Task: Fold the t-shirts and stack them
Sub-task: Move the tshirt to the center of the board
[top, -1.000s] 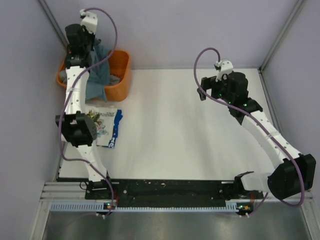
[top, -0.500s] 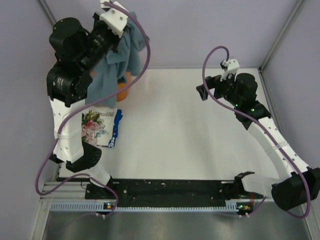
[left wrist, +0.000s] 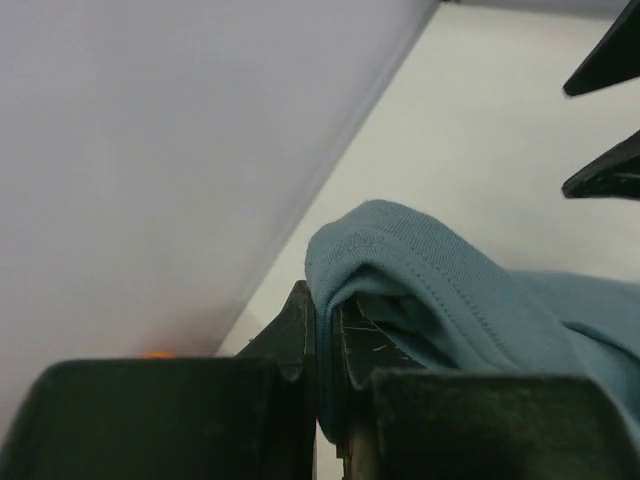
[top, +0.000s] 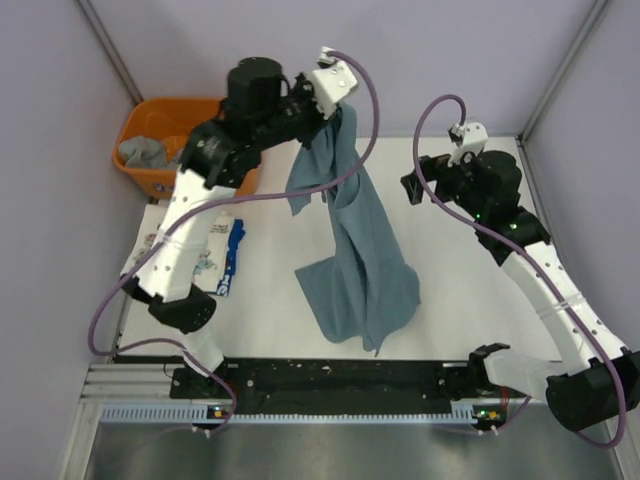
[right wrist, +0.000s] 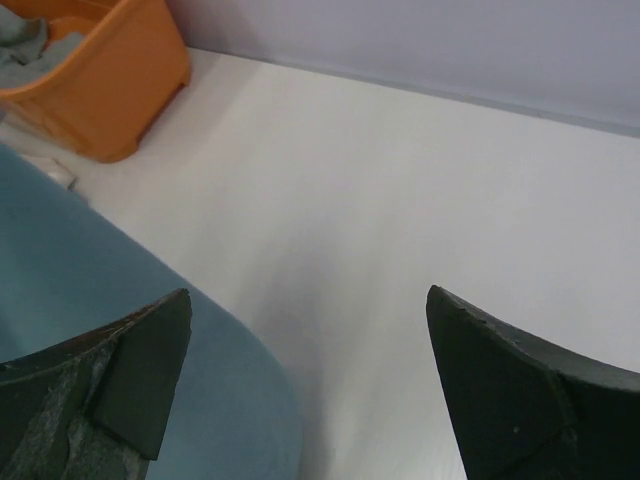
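My left gripper (top: 335, 112) is shut on a dusty blue-grey t-shirt (top: 355, 250) and holds it high over the table's middle; the cloth hangs down with its lower end resting on the table. In the left wrist view the shirt's hem (left wrist: 420, 270) is pinched between the black fingers (left wrist: 295, 340). My right gripper (top: 408, 187) is open and empty, just right of the hanging shirt, whose edge shows in the right wrist view (right wrist: 120, 300). A folded white floral t-shirt (top: 212, 255) lies at the left. A grey shirt (top: 145, 152) lies in the orange tub (top: 160, 115).
The orange tub stands at the back left corner and also shows in the right wrist view (right wrist: 105, 75). Grey walls close in the white table (top: 470, 320) at the back and sides. The arm bases sit on a black rail (top: 340, 380) at the near edge.
My left arm has swung from over the tub to the right, carrying the blue-grey shirt out over the table's middle, where it now hangs unfurled. My right gripper has barely shifted.
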